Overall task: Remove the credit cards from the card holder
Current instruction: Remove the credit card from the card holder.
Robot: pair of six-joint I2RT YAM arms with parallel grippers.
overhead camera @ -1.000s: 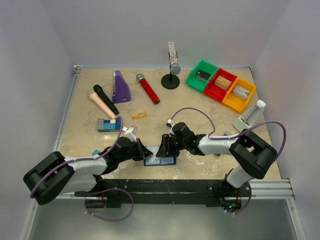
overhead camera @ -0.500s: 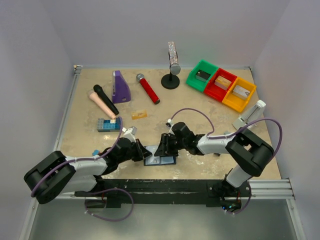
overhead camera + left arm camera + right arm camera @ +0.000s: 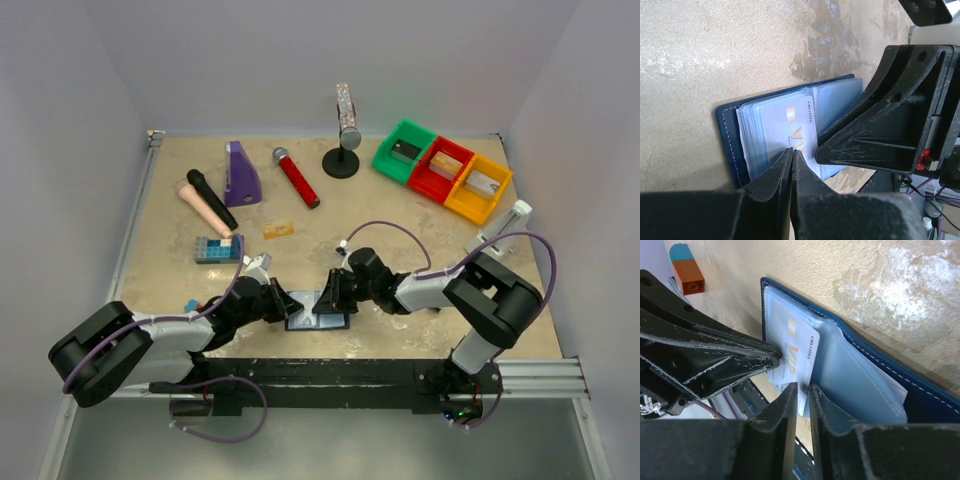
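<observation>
While the card holder (image 3: 318, 321) lies open between both hands from above, it is pinned by the closed left hand (image 3: 285, 305). From the left wrist, a pale card (image 3: 790, 125) is seen at those tips. From the right wrist, the right hand (image 3: 802, 387) is almost closed at the card's edge; whether it is held cannot be told. The card holder could be dragged if the plastic sleeve (image 3: 855, 375) is pinched too.

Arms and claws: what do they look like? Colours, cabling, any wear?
Left arm and right arm: bulky black joint housings with silvery-white links between them. A thin purple cable loops along each. Left claw and right claw: matte black plastic, each with two wedge-shaped fingers with triangular ribbing, scuffed with pale scratches. The right claw's body has a small red tab.
</observation>
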